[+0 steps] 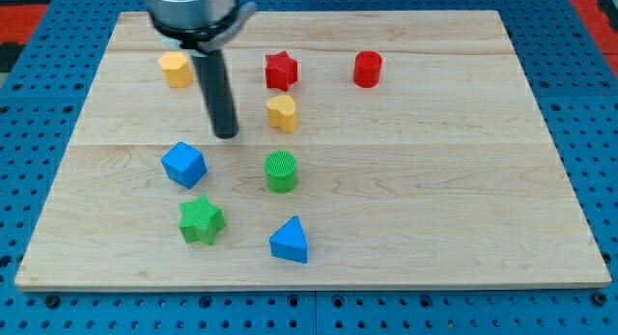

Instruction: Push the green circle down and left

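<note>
The green circle (281,171) is a short green cylinder near the middle of the wooden board (435,181). My tip (225,134) is the lower end of the dark rod; it rests on the board up and to the left of the green circle, clearly apart from it. The tip is just above the blue cube (183,164) and left of the yellow heart-shaped block (282,113).
A green star (201,219) lies below the blue cube and a blue triangle (290,240) below the green circle. A yellow hexagon (176,69), a red star (281,70) and a red cylinder (367,69) sit along the view's top.
</note>
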Tool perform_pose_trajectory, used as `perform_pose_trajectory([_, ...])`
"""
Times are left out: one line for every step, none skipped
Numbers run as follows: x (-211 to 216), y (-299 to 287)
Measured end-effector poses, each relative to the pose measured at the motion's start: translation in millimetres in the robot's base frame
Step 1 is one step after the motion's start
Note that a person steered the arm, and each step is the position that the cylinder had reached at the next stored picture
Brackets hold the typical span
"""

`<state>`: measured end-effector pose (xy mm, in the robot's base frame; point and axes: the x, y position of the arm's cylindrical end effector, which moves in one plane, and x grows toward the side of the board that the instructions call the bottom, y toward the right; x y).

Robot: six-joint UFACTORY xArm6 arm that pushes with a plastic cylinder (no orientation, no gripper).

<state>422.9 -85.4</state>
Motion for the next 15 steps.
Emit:
perform_pose_trajectory([3, 47])
perform_pose_trajectory([13, 81])
perform_pose_trajectory([24, 86])
perform_pose_trajectory([30, 78])
perform_pose_trajectory([38, 68])
perform_pose_trajectory([48, 65])
perform_pose_trajectory([71, 71])
perform_pose_trajectory([83, 74])
perform_pose_trajectory([84, 60])
perform_pose_trajectory([84, 30])
perform_pose_trajectory([84, -2])
perform_pose_trajectory([83, -23])
perform_pose_trajectory([82, -40])
perform_pose_trajectory([67, -43])
perform_pose_trajectory([39, -57])
